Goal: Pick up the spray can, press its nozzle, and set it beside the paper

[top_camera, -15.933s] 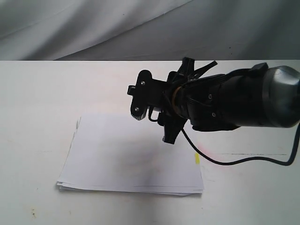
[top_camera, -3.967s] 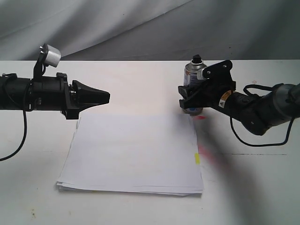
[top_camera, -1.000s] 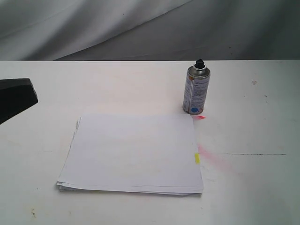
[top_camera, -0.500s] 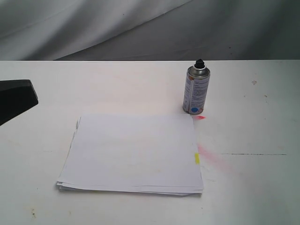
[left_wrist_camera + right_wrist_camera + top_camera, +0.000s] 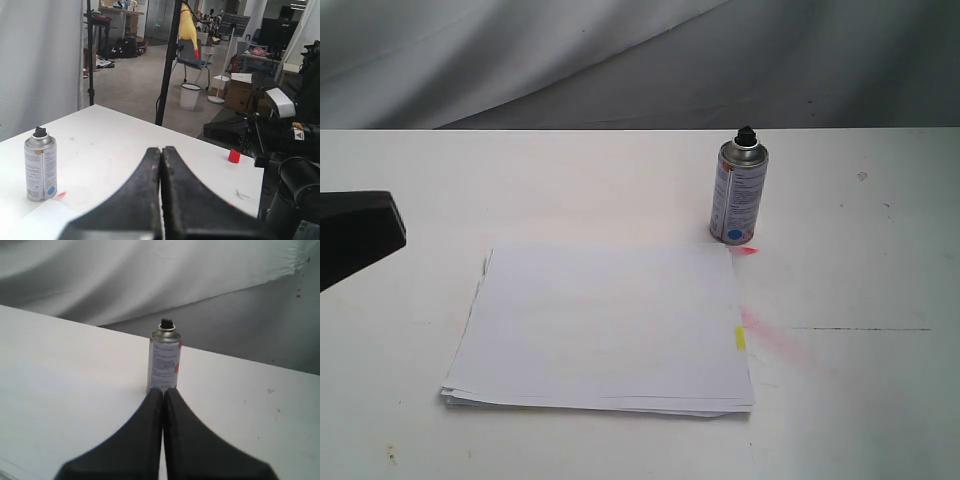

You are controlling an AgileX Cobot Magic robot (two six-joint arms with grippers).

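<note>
Silver spray can (image 5: 738,195) was left upright beside the upper-right corner of the paper (image 5: 605,325); left gripper (image 5: 161,150) and right gripper (image 5: 163,390) had been withdrawn, jaws pressed together, empty. The task was judged complete.

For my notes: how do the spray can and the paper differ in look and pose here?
The spray can stands upright, a narrow silver cylinder; the paper lies flat, a wide white stack. The can carries printed text and a blue dot; the paper is plain apart from a yellow tab. Both rest on the white table, side by side.
</note>
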